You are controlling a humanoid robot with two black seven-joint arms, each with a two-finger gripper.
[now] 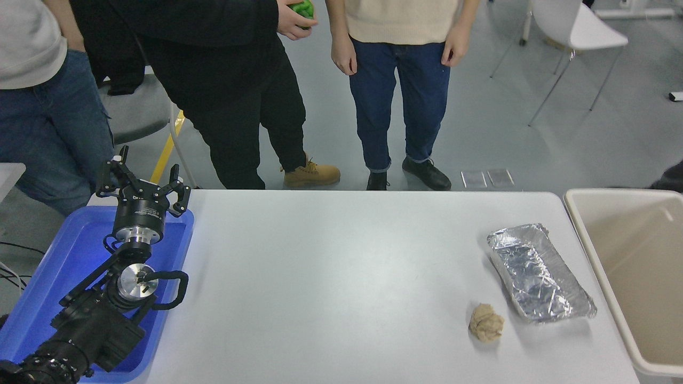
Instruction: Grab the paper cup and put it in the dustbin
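Note:
The paper cup is out of view, and so is my right gripper. The beige dustbin (592, 240) stands at the table's right edge, and what shows of its inside is bare. My left gripper (142, 184) is parked at the lower left above the blue tray (64, 256), open and empty.
A crinkled foil tray (539, 274) lies at the table's right, and a crumpled brown paper ball (486, 322) lies in front of it. Three people stand at the far side, and one holds a green object (303, 9). A white chair (579, 32) stands at the back right.

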